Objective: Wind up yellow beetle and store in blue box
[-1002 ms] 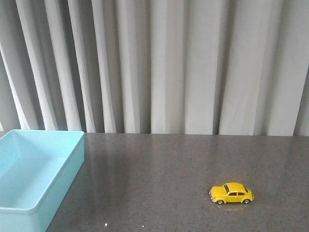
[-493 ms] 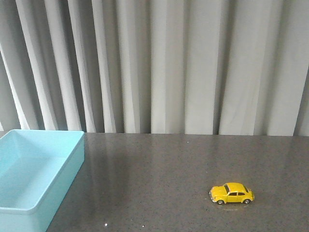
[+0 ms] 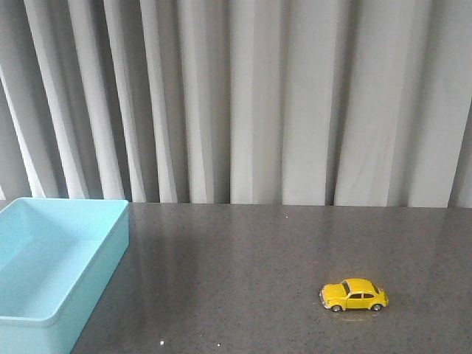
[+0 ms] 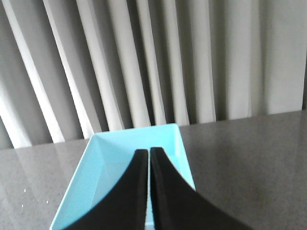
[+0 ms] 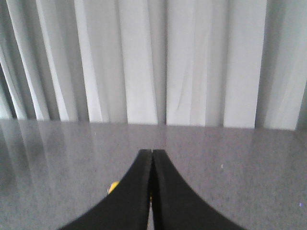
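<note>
The yellow beetle point(image 3: 354, 295) stands on the dark table at the right, side-on, nose to the left. The blue box point(image 3: 44, 258) sits open and empty at the left edge of the front view. Neither gripper shows in the front view. In the left wrist view my left gripper point(image 4: 149, 151) is shut and empty, held up short of the blue box point(image 4: 110, 158) and pointing toward it. In the right wrist view my right gripper point(image 5: 152, 152) is shut and empty above the table; a sliver of the yellow beetle point(image 5: 112, 187) peeks out behind its left finger.
The dark speckled table point(image 3: 243, 258) runs back to a pleated grey-white curtain point(image 3: 258, 96). The box's right wall lies well left of the beetle, with bare tabletop between them.
</note>
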{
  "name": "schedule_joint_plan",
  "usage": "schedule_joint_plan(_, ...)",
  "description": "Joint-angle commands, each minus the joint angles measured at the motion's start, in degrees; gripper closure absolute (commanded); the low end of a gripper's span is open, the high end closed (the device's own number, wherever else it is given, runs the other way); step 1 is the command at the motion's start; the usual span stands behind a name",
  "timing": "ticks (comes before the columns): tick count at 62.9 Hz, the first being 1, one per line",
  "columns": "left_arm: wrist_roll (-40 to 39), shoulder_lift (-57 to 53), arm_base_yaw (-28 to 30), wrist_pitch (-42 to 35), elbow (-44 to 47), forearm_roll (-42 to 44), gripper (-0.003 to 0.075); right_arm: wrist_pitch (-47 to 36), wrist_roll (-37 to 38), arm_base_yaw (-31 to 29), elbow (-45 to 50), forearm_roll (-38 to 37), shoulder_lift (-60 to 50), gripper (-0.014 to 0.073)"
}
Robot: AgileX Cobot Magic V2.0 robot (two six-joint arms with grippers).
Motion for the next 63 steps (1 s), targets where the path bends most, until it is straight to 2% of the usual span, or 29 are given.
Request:
schedule_joint_plan(1,-0.19,3.78,-0.35,1.13,-2.72,0.15,0.0726,2.66,-1.36,-0.39,-2.95,-0.38,4.80,0.0598)
schedule_joint_plan(15,-0.76,9.19,-0.35,14.03,-2.72,0.09,0.0726,12.56,-1.50,-0.39,-2.95,0.20,12.21,0.0598)
schedule_joint_plan(31,-0.88,13.18,-0.35,13.55,-2.72,0.09,0.0720,12.95,-1.50,-0.39,-2.95,0.23,17.16,0.0594)
schedule_joint_plan(36,-0.89,14.64,-0.35,13.34,-2.72,0.09,0.0695,12.72,-1.50,-0.39,-2.95,0.23,18.63,0.0571)
schedule_joint_plan(43,-0.82,17.08,-0.35,12.49,-2.72,0.09,0.0608,12.57,-1.56,-0.34,-2.95,0.10,20.27,0.0481)
schedule_joint_plan(54,-0.68,20.58,-0.35,11.28,-2.72,0.29,0.0407,10.52,-1.55,-0.34,-2.95,0.03,21.87,0.0203)
schedule_joint_plan(63,-0.68,23.04,-0.35,10.76,-2.72,0.36,0.0304,10.86,-1.50,-0.34,-2.95,0.65,22.03,0.0053)
